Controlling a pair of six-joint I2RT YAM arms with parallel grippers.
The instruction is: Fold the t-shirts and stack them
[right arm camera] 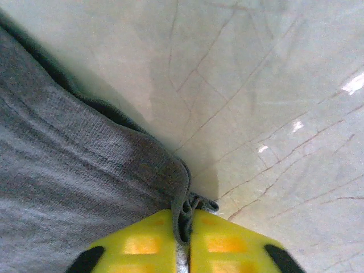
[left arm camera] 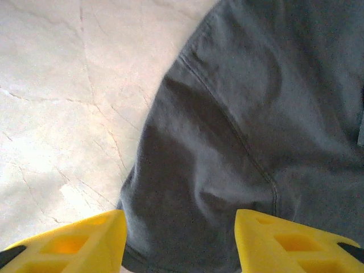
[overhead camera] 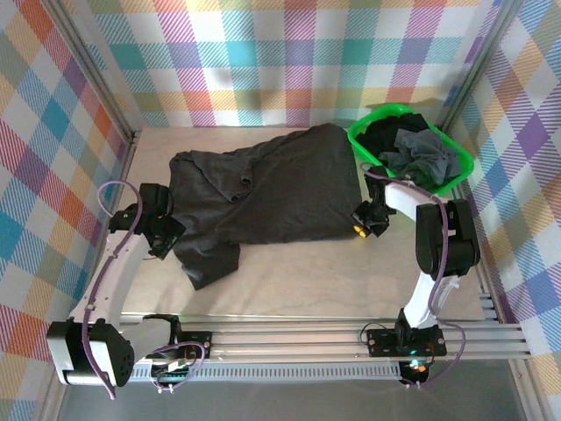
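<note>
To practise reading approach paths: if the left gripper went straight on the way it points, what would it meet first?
The left gripper would likely meet the charcoal t-shirt first.

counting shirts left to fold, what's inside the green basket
The green basket holds crumpled clothes: a black shirt at the back, a slate grey shirt in front. Anything beneath them is covered, so the count cannot be told.

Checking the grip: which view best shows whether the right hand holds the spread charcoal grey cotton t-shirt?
Right wrist: the right hand is shut on the charcoal grey cotton t-shirt's bunched corner. Top external shows that contact small; left wrist shows another part of the shirt.
</note>
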